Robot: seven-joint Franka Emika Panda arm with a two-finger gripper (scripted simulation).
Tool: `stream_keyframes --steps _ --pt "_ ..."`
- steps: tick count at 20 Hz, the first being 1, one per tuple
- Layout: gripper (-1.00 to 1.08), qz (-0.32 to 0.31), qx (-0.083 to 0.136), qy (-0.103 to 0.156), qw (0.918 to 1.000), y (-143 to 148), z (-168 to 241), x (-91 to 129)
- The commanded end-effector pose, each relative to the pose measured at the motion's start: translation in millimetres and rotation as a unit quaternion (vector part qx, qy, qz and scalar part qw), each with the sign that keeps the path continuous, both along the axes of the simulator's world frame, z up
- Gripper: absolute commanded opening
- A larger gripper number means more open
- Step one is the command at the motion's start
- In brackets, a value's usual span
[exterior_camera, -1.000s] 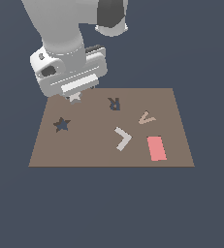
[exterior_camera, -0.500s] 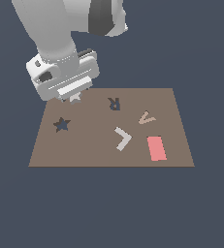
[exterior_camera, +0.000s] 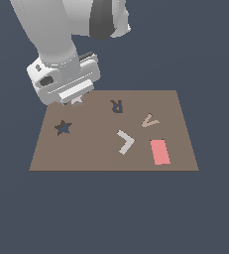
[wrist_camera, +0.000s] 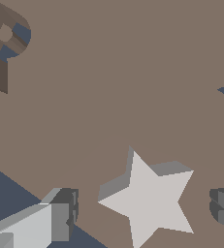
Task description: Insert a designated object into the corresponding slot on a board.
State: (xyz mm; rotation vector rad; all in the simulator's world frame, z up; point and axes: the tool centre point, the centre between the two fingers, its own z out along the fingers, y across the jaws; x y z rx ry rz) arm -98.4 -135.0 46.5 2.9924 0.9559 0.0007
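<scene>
On the exterior feed I'm seeing the gripper point(exterior_camera: 75, 99) hanging over the far corner of the board point(exterior_camera: 101, 154) on that view's left, its body hiding only the far part of the star point(exterior_camera: 77, 100); a good part of it is peeking out beneath it. The star slot point(exterior_camera: 63, 127) is lying nearer on the same side, apart from the piece. The wrist feed is giving me what that view hides: the star point(wrist_camera: 150, 199) is sitting between the two fingers point(wrist_camera: 60, 218), with gaps on both sides, so the jaws are standing open around it. The R cutout point(wrist_camera: 6, 43) is showing there too.
</scene>
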Motion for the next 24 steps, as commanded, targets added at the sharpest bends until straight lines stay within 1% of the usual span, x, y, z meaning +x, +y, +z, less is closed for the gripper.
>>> stream_keyframes --steps 1,7,8,24 --pt "1.0 0.0 0.0 0.0 1.0 -0.2 -6.4 -0.3" --pt "1.0 0.002 0.0 0.0 1.0 -0.1 -16.6 -0.3" --pt "-1.0 0.002 0.0 0.0 1.0 -0.1 -16.6 -0.3" --pt "-1.0 0.002 0.0 0.0 1.0 -0.2 -12.8 0.1"
